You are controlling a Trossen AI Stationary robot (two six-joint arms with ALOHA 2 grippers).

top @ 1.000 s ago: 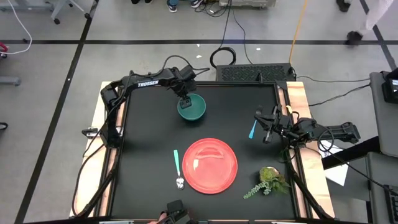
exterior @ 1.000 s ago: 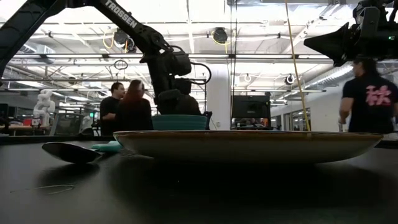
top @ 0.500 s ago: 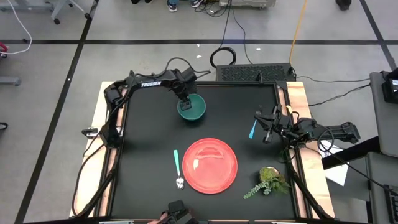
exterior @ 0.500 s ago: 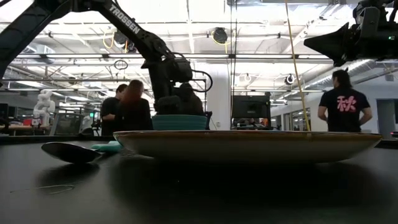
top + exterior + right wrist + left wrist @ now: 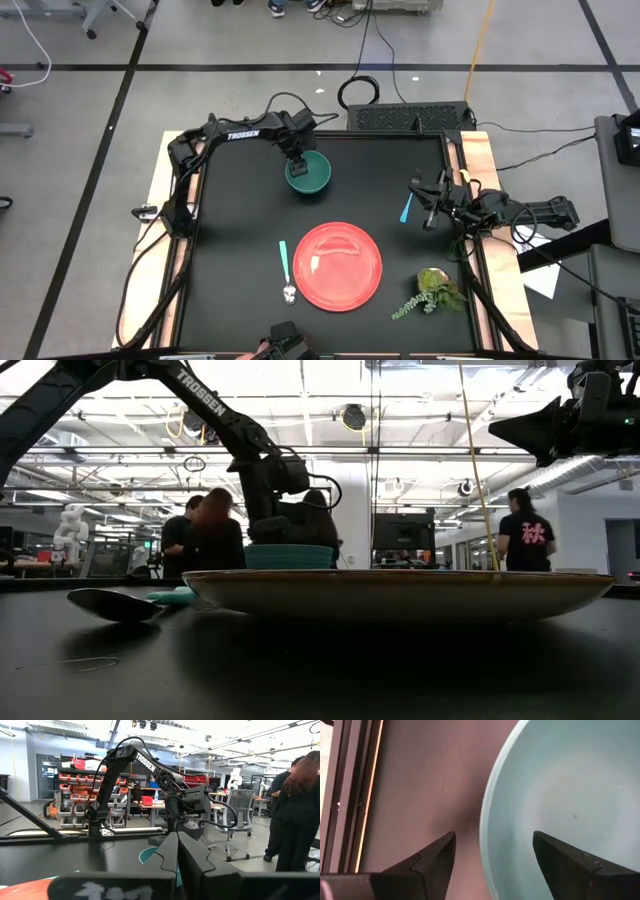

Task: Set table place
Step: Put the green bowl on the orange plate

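The red plate lies flat on the black table near its front edge and fills the low view. A green bowl stands toward the far edge. My left gripper is open over the bowl's left rim. In the left wrist view one finger stands outside the rim and one over the bowl's inside, with no touch showing. My right gripper is shut and empty near the table's right edge, above the table, beside a teal-handled utensil.
A spoon with a teal handle lies just left of the plate. A small green plant sits at the front right corner. Light wood strips run along the table's left and right sides. People stand in the room beyond the table.
My left gripper has moved down a little, onto the bowl's left rim, then held still. The bowl, plate and right arm have not moved. A person in the room behind has walked toward the left.
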